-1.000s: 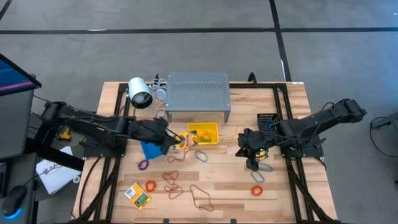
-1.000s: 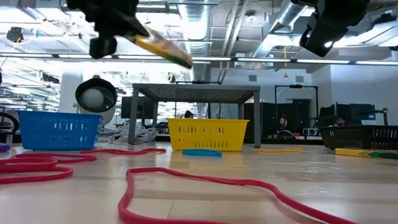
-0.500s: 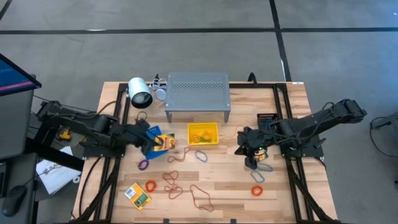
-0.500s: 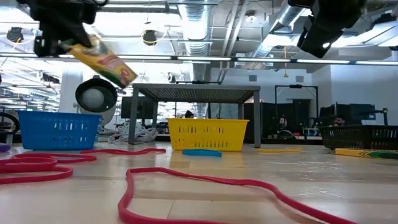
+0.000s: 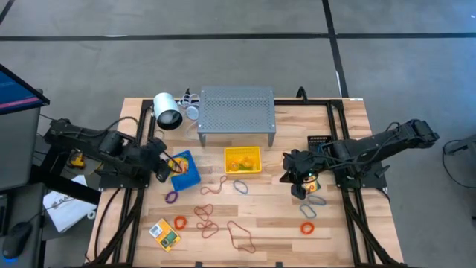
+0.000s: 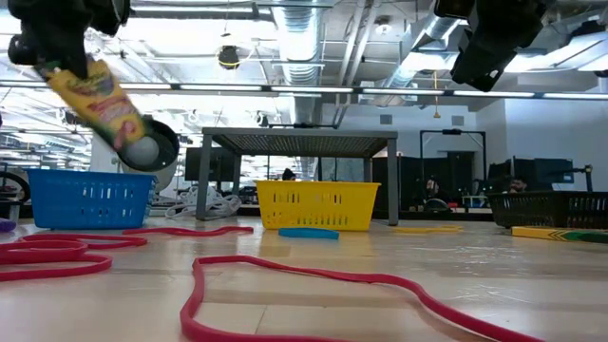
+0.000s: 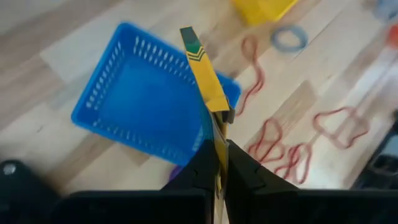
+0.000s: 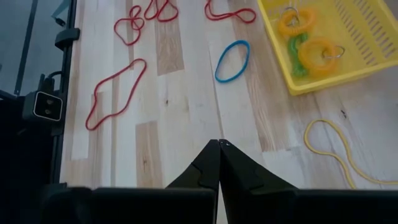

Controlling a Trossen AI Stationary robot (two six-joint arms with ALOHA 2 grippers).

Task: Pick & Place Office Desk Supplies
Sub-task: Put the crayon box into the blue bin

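Observation:
A yellow crayon box [image 6: 100, 95] hangs high over the table's left part, with my left gripper [image 7: 221, 146] shut on it above the blue bin [image 7: 143, 106]. In the high view the box [image 5: 178, 164] shows over that bin [image 5: 190, 179]. A second crayon box [image 5: 164, 233] lies flat near the front left. Rubber bands in red [image 5: 239, 236], orange [image 5: 307, 228] and blue [image 8: 232, 61] lie loose on the wood. My right gripper [image 8: 219, 149] is shut on nothing and hovers right of the yellow bin [image 5: 243, 149]. My left gripper pinches the crayon box's two flat faces [image 7: 217, 124] between its two fingers [image 7: 204, 163], near one end of the box. The fingers slant down from the table's left. The box is lifted clear and slants down beyond the fingers, its free end [image 7: 191, 43] over the blue bin.
A grey perforated shelf [image 5: 236, 112] stands at the back, behind the yellow bin, which holds orange and green bands [image 8: 308, 43]. A black bin [image 5: 320, 141] sits at the right, a white round lamp-like object [image 5: 167, 112] at the back left.
My left gripper has carried the crayon box toward the table's left edge, from beside the yellow bin to over the blue bin. It has tipped, so the box now slants down more steeply. It has stayed shut on the box.

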